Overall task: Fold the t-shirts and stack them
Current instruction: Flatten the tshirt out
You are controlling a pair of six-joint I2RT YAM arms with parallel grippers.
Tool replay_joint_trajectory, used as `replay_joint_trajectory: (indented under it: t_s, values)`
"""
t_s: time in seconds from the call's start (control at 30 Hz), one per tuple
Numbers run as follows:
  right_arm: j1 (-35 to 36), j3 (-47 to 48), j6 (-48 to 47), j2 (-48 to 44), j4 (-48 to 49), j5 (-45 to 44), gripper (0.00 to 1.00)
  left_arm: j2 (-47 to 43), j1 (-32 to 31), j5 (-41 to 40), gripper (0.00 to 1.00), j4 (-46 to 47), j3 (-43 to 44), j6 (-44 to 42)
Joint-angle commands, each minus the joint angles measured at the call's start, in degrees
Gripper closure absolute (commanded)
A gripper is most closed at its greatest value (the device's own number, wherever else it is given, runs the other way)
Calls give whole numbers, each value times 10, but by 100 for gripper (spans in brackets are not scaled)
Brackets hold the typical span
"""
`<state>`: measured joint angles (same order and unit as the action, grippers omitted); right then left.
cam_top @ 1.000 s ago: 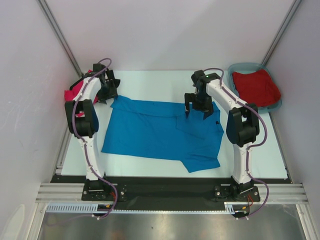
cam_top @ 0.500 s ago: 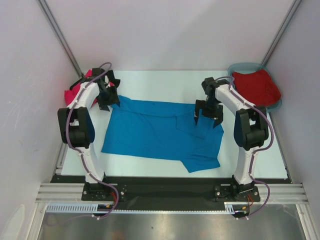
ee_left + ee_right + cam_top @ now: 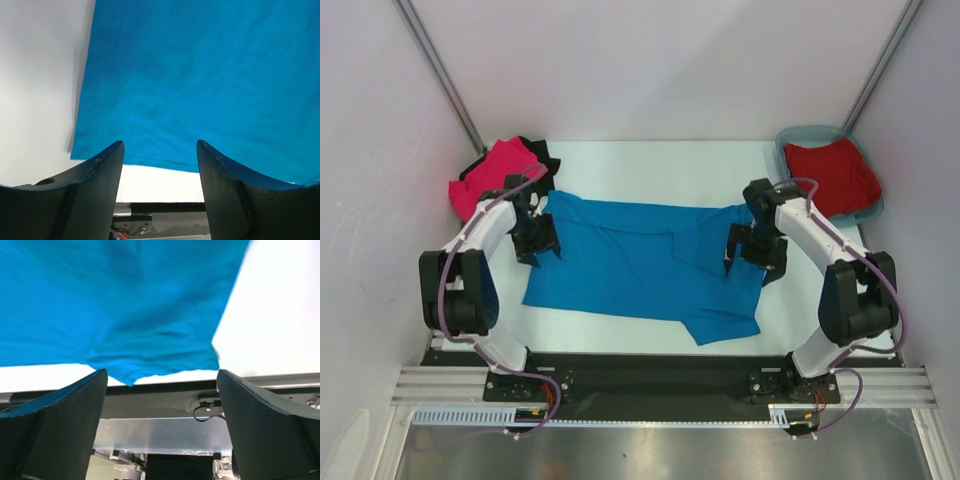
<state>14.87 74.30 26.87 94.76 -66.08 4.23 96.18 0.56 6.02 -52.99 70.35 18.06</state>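
Two pincers, both spread apart and gripping nothing. The left gripper (image 3: pixel 540 252) hangs over the left edge of the blue t-shirt (image 3: pixel 630 265), which lies flat on the table (image 3: pixel 650 160) under and between both pincers. The right gripper (image 3: pixel 748 272) is over its right edge. Farther back past the left one sits the pink t-shirt (image 3: pixel 495 172), with the black t-shirt (image 3: pixel 536 150) touching it. Past the right one, the red t-shirt (image 3: pixel 832 175) lies in the teal tub (image 3: pixel 788 136).

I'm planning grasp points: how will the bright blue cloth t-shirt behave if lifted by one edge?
Probably floppy: the bright blue t-shirt lies flat with soft creases, so it would likely sag. It looks thin, so probably light; pushed, it may bunch up.
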Motion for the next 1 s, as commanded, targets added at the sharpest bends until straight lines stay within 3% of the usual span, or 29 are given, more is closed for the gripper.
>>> replay_joint_trajectory:
  t_s: [0.0, 0.27, 0.53, 0.8, 0.97]
  values:
    - [2, -42, 33, -55, -14, 14, 3, -46, 0, -7, 34, 0, -28, -2]
    - [11, -186, 99, -178, -1, 46, 4, -99, 0, -46, 35, -5, -110, 5]
    - [45, -303, 168, -285, 37, 54, 6, -112, 0, -45, 35, -11, -115, 0]
    - [53, -362, 210, -293, 96, 35, 11, -121, 0, -22, 35, -9, -98, 22]
    - [63, -376, 194, -281, 187, 20, 12, -125, 0, -11, 36, 0, -89, 1]
